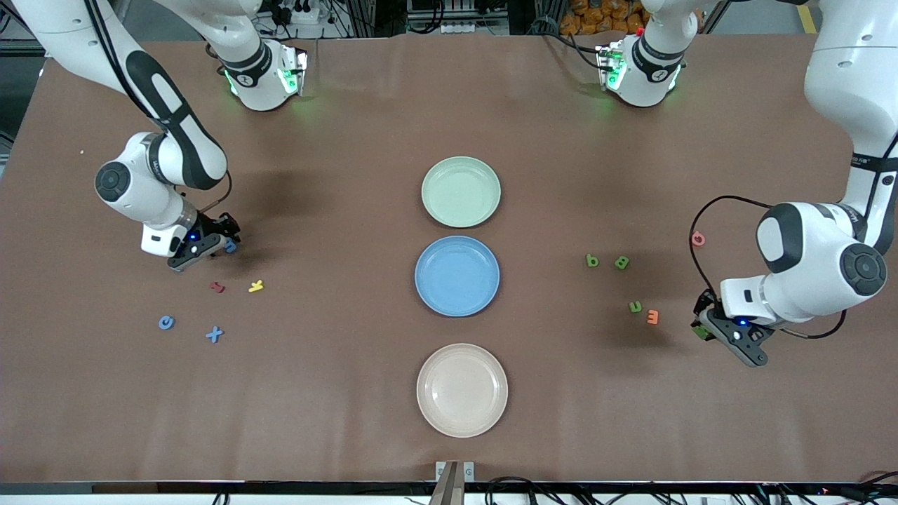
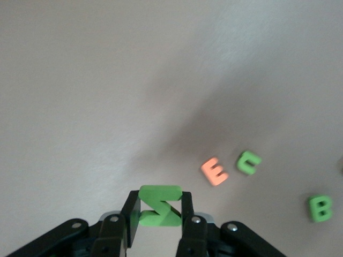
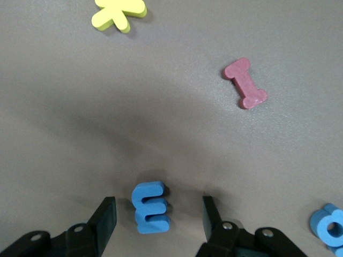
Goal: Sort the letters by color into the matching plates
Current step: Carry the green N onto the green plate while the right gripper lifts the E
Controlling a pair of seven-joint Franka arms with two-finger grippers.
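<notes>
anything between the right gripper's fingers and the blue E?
Nothing. In the right wrist view the blue E lies on the bare table between the open fingers of the right gripper, a gap at each side.

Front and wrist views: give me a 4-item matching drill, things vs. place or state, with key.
Things:
1. green S
2. blue E
3. mint green plate
4. beige-pink plate

Place or state:
A. nearest the front camera of the three plates
B. clamped in the left gripper
C. on the table between the right gripper's open fingers
D. closest plate to the robots' bases

Pairs: 1-B, 2-C, 3-D, 4-A
</notes>
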